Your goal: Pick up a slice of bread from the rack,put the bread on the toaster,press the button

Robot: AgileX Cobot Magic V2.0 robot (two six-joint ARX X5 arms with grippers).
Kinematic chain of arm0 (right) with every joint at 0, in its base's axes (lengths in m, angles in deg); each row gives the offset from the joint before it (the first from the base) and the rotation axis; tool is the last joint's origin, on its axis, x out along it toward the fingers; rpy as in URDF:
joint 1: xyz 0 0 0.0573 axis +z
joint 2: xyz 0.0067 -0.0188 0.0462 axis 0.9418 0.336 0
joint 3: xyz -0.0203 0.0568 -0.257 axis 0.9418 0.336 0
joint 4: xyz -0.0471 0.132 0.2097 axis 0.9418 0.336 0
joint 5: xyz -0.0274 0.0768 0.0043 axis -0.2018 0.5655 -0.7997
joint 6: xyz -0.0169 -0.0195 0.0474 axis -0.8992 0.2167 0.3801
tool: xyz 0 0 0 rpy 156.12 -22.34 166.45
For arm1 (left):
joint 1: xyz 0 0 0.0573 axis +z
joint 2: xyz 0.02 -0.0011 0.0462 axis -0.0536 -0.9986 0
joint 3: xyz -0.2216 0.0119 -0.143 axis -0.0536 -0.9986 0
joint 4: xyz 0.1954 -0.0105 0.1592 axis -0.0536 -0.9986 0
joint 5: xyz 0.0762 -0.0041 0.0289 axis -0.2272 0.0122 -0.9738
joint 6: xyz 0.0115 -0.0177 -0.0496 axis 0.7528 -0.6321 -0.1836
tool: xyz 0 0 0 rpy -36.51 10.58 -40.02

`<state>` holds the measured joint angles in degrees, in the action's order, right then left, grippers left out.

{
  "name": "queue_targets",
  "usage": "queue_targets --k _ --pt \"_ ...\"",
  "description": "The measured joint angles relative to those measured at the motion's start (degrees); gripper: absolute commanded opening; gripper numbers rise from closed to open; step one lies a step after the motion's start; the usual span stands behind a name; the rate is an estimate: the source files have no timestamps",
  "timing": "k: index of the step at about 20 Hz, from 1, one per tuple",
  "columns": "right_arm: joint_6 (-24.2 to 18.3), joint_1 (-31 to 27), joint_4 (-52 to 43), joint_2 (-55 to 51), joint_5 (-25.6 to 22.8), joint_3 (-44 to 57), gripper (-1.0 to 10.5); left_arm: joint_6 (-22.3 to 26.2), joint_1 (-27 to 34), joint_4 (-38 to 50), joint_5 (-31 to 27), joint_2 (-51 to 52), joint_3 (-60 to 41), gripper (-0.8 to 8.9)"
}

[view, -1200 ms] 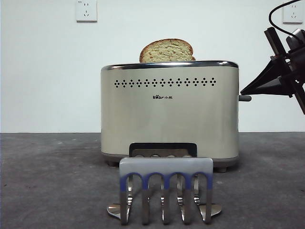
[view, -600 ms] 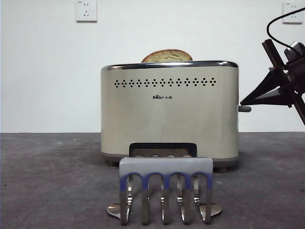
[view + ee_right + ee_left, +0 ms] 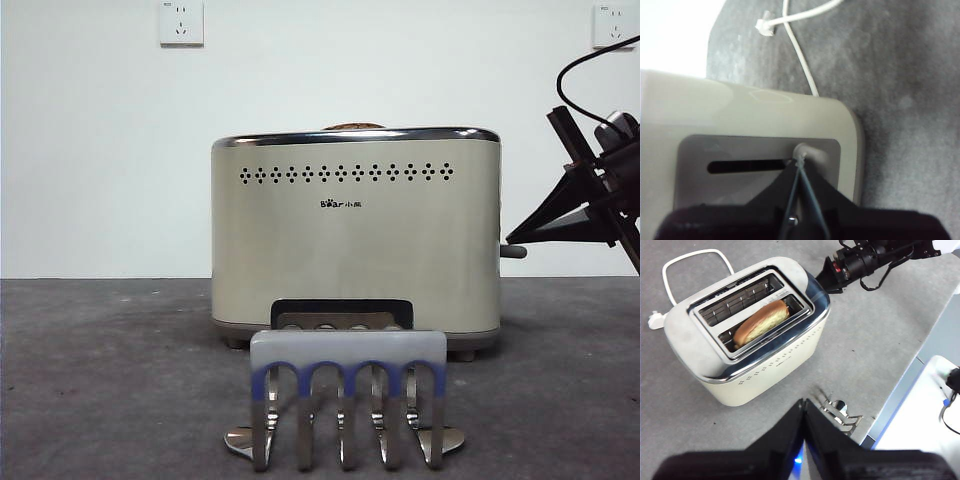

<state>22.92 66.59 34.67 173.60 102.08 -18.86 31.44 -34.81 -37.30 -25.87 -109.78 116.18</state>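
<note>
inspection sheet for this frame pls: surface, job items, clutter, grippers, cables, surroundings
Surface: grey table, nothing spilled on it.
Slice of bread: sunk in one toaster slot, only its crust tip shows above the rim in the front view.
Toaster: upright, second slot empty.
Rack: in front of the toaster, no bread in it.
Button: low on the toaster's end.
Clutter: nothing seen.
Right gripper: jaws shut, tips on the button.
Left gripper: jaws shut, holding nothing, high above the rack.
Cables: white power cord looped behind the toaster, plug lying on the table.
Surroundings: white wall, two wall sockets.
</note>
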Motion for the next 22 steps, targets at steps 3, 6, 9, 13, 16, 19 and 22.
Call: queue_targets --k 3,6,9,13,16,19,22 --pt "-0.2 0.0 -0.4 1.2 1.0 -0.5 -0.1 -0.5 0.0 0.0 -3.1 0.0 0.0 -0.08" --pt "-0.5 0.0 -0.2 2.8 1.5 -0.6 -0.1 -0.6 0.0 0.0 -4.2 0.3 -1.2 -0.08" --pt "-1.0 0.0 -0.2 3.7 1.8 -1.0 -0.1 -0.9 0.0 0.0 -4.2 0.4 -3.4 -0.08" --pt "-3.2 0.2 2.5 3.6 0.5 -1.6 -0.1 -0.9 0.0 0.0 -4.3 0.4 -5.0 -0.08" --pt "-4.2 0.2 3.1 3.5 0.2 -1.7 -0.1 -0.9 0.0 0.0 -4.3 0.4 -5.0 -0.08" --pt "-4.4 0.2 3.1 3.5 0.1 -1.7 -0.1 -0.9 0.0 0.0 -4.3 1.0 -5.0 -0.08" --pt "-4.4 0.2 3.1 3.5 -0.1 -1.7 -0.1 -0.9 0.0 0.0 -4.3 1.7 -5.0 -0.08"
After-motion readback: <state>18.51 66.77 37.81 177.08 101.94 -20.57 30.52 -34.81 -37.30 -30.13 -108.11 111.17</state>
